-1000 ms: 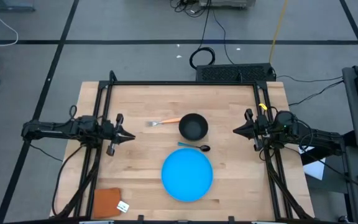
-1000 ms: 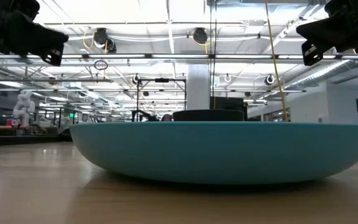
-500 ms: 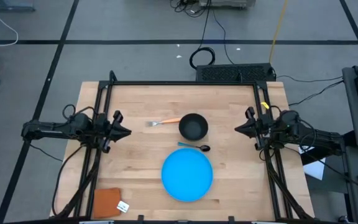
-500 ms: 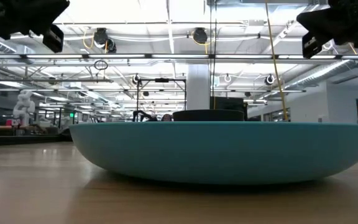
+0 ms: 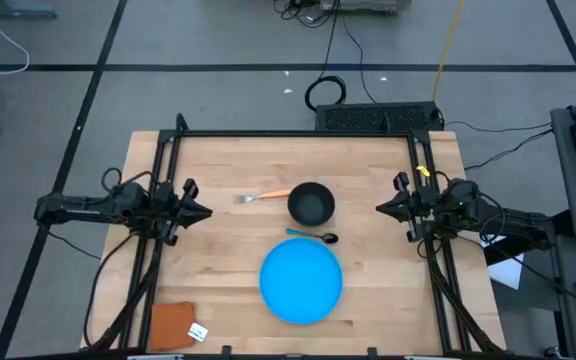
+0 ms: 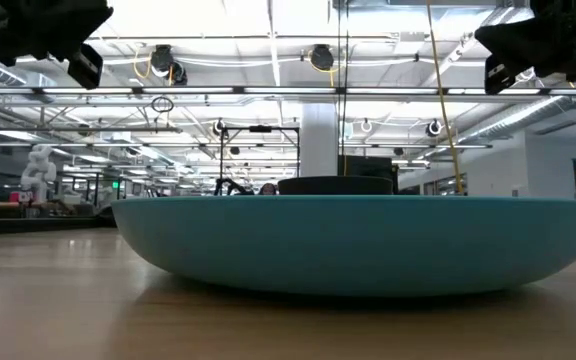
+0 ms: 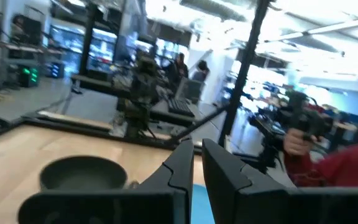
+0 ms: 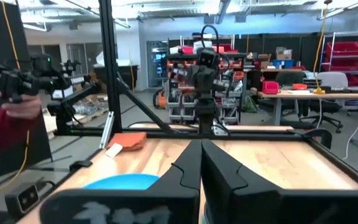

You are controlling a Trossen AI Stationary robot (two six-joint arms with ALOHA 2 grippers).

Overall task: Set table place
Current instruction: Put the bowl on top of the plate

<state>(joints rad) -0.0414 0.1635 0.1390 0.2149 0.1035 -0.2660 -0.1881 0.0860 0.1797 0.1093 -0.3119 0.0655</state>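
1. High view: the table [image 5: 218, 170] carries the whole place in its middle. The blue plate [image 5: 301, 282] lies nearest the front edge. The teal-handled spoon [image 5: 314, 236] lies just behind it, then the black bowl [image 5: 311, 203], with the orange-handled fork [image 5: 264, 196] to the bowl's left, its handle end about touching the bowl. A brown-orange square [image 5: 173, 324] sits apart at the front-left corner. The left claw [image 5: 204, 213] hangs at the left side and the right claw [image 5: 380, 209] at the right, both well apart from the pieces.

2. Low view: the plate's rim fills the foreground, the bowl's top showing behind it; both arms hang high, holding nothing.

3. Left wrist view: the left claw's fingers [image 7: 180, 167] stand nearly together with a thin gap, empty, facing the bowl.

4. Right wrist view: the right claw's fingers [image 8: 219, 168] are pressed together, empty; the plate and the square show beyond. A person's red sleeve [image 8: 5, 134] is beside the table.

5. Risk, as I judge it: fork and spoon lie flat and close to the bowl, so a low approach could knock the bowl or skid the cutlery.
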